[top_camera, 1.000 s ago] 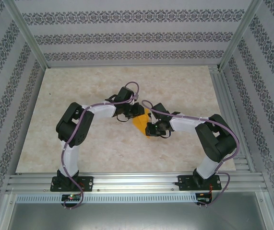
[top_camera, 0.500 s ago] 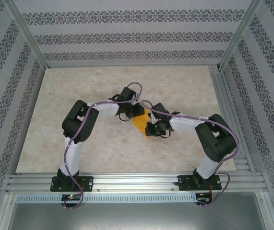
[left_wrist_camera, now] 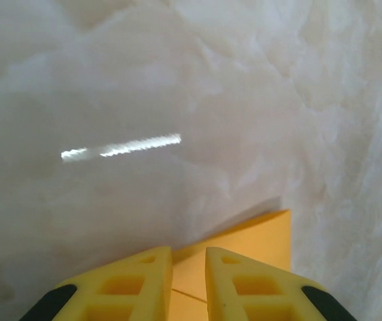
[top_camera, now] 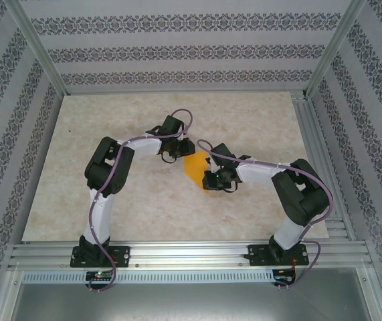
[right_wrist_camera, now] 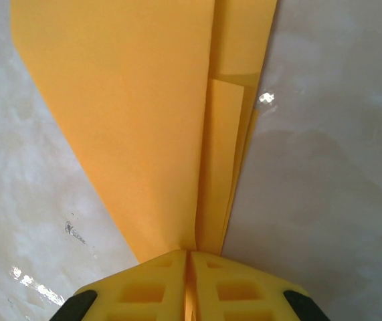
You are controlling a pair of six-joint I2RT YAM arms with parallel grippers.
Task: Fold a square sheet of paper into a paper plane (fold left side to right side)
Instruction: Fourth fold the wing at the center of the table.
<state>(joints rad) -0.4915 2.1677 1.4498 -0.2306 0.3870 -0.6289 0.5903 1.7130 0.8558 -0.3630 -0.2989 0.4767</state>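
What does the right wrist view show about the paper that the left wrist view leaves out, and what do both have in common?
Right wrist view: the folded paper stretches away as a long wedge with stacked layers along one edge. Its narrow end is pinched in the right gripper, jaws shut.
Left wrist view: one corner of the paper lies past the left gripper, jaws slightly apart, and a bright streak of glare crosses the table.
Both: orange-yellow paper on the pale marbled table, seen past yellow fingertips.
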